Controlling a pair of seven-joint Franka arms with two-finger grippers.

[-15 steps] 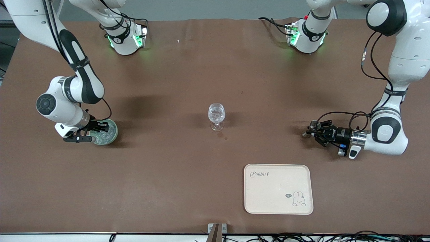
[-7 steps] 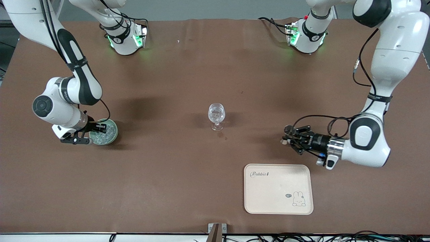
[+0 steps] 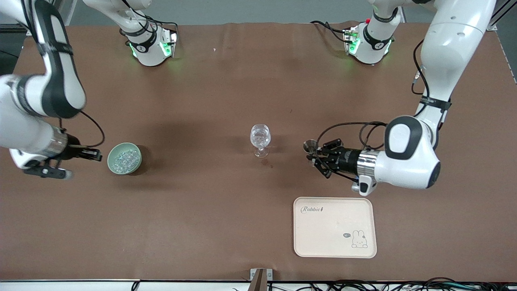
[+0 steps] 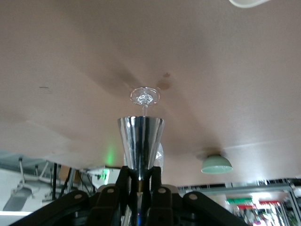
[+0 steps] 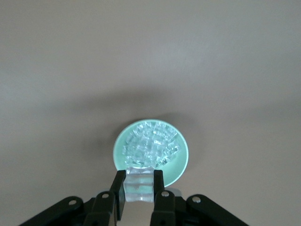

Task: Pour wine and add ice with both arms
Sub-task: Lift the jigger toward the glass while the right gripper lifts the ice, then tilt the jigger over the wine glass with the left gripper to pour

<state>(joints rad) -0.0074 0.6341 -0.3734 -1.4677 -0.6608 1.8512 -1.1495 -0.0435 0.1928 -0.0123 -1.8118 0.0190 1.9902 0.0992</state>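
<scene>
Two arms, one tray (image 3: 335, 226), one bowl (image 3: 124, 159), one wine glass (image 3: 260, 140). The left gripper (image 3: 319, 155), clenched on the tilted jigger (image 3: 310, 146), has moved close beside the glass. The right gripper (image 3: 83, 155) lifted off the bowl, grasping one ice chunk (image 5: 139, 185).

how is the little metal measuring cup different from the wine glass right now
The measuring cup is opaque silvery metal; the wine glass is clear. The cup is much smaller than the glass. The cup is held off the table in the left gripper, beside the glass toward the left arm's end, while the glass stands free on the table. The cup is tilted, the glass upright, and each narrows in the middle.
</scene>
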